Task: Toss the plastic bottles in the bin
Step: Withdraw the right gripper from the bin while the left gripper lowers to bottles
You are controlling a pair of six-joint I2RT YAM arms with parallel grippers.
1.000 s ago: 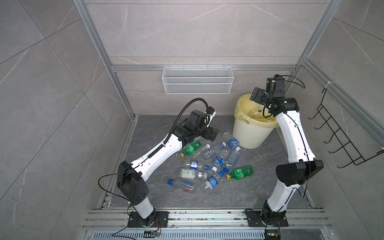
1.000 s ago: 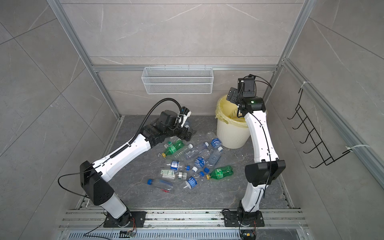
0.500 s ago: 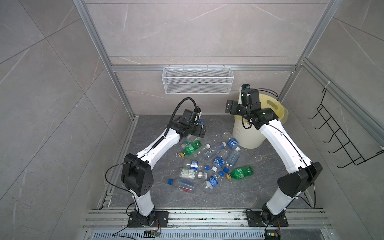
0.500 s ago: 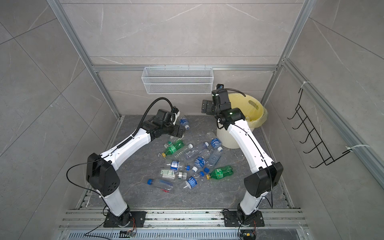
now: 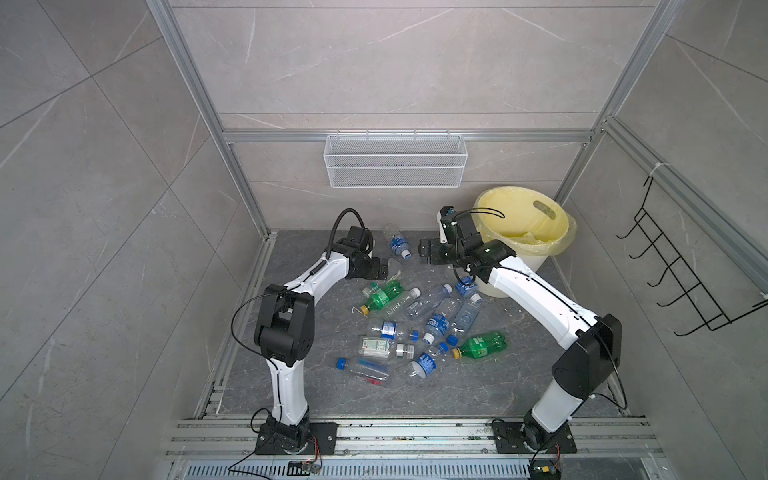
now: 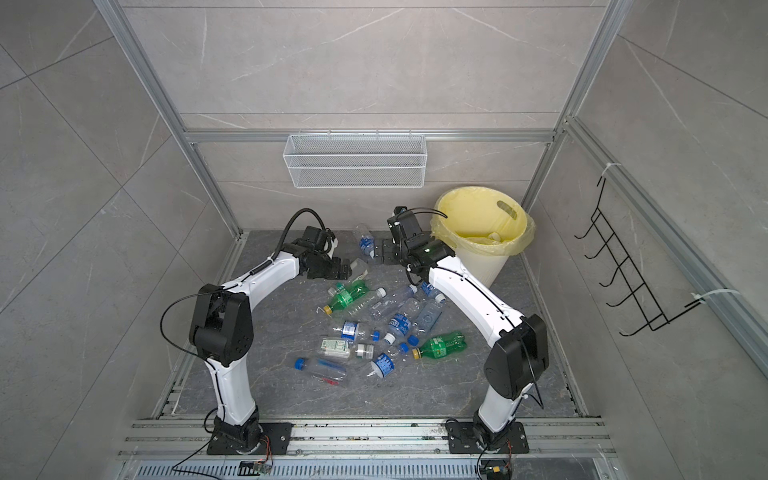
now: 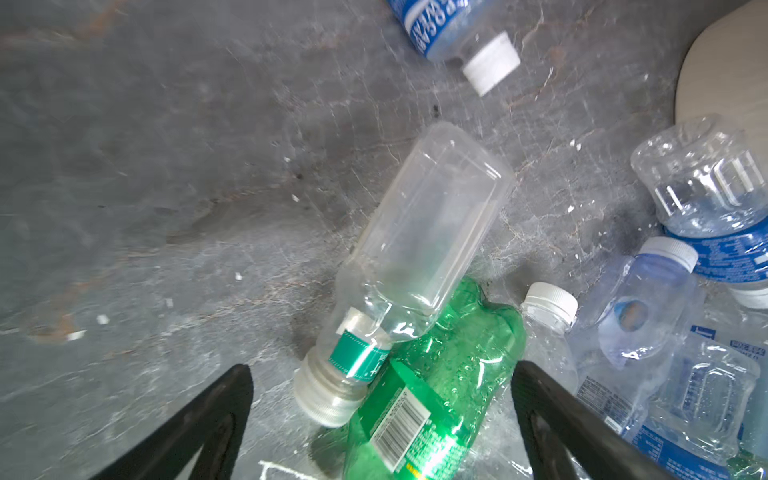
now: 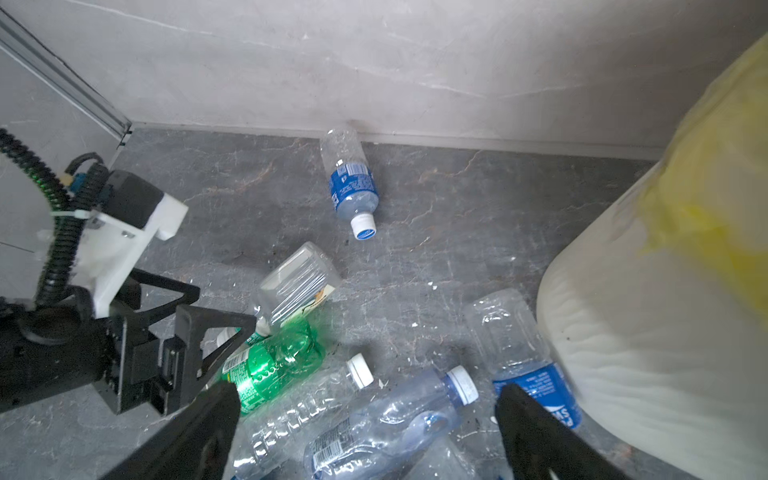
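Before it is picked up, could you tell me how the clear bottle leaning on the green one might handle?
The clear bottle looks empty, so probably light. Its thin walls may buckle under a squeeze. It looks flat-sided and rests against the green bottle, so a nudge would likely slide it, not roll it.

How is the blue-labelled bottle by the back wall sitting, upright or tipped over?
Tipped over. The blue-labelled bottle lies on its side on the floor, base toward the wall, cap pointing away.
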